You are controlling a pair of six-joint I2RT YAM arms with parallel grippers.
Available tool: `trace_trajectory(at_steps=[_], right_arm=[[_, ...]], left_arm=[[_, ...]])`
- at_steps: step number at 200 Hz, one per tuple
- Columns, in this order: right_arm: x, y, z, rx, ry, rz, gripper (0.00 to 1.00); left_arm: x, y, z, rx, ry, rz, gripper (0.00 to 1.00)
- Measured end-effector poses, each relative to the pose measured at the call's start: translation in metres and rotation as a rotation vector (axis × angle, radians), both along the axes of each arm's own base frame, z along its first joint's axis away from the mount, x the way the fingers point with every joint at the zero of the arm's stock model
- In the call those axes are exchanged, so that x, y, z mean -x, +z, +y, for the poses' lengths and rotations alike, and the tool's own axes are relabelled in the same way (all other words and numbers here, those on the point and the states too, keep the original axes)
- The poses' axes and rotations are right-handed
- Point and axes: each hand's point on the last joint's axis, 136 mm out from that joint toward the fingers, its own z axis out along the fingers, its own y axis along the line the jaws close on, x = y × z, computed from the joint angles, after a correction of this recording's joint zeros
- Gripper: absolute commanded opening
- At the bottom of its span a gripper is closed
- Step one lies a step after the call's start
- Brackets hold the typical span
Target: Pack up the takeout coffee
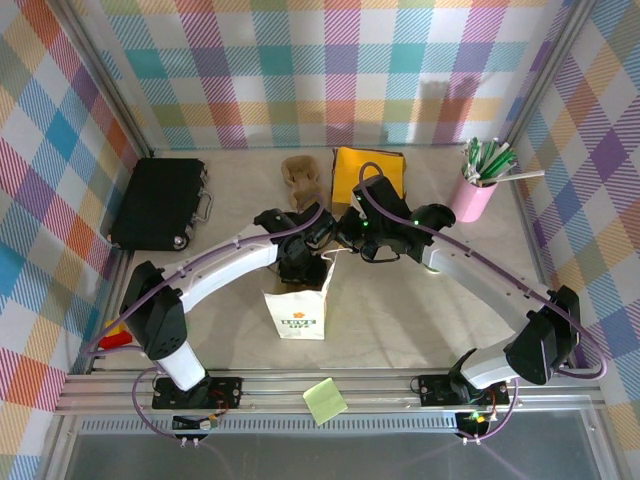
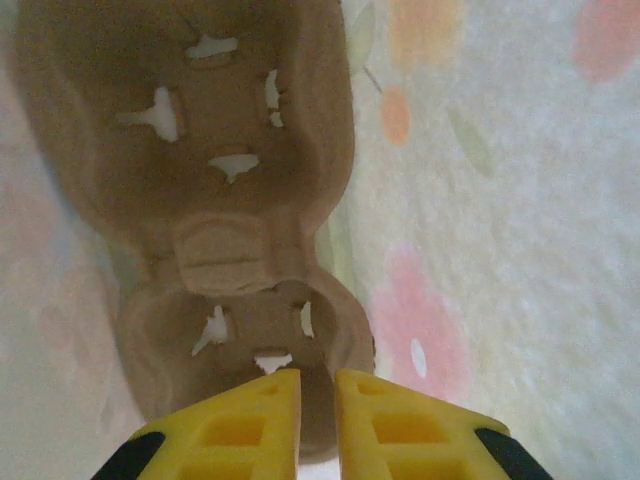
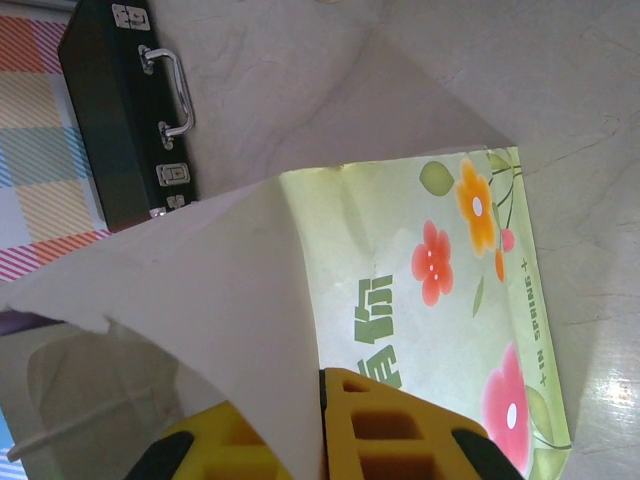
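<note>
The takeout coffee is out of view. A white paper bag (image 1: 298,310) with a flower print (image 3: 450,290) stands at the table's middle. My right gripper (image 3: 320,385) is shut on the bag's top edge and holds the mouth open from the right (image 1: 345,240). My left gripper (image 1: 305,262) reaches down into that mouth. Inside, a brown pulp cup carrier (image 2: 230,150) lies against the flowered wall. The left gripper (image 2: 317,375) has its yellow fingers a narrow gap apart, astride the carrier's near rim. I cannot tell whether they pinch it.
A black case (image 1: 160,203) lies at the back left. A brown pulp piece (image 1: 299,178) and a yellow cloth (image 1: 368,170) lie behind the bag. A pink cup of straws (image 1: 474,195) stands at the back right. A green note (image 1: 326,401) sits on the front rail.
</note>
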Motion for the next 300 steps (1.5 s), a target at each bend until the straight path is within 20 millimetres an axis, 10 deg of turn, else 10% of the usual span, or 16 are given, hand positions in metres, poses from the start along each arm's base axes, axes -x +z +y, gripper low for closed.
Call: trace_trajectory(at_steps=[300], right_arm=[[0.002,-0.011,-0.029,0.086,-0.055,0.010,0.07]], left_arm=[[-0.012,-0.073,-0.004,-0.058,-0.082,0.014,0.08]])
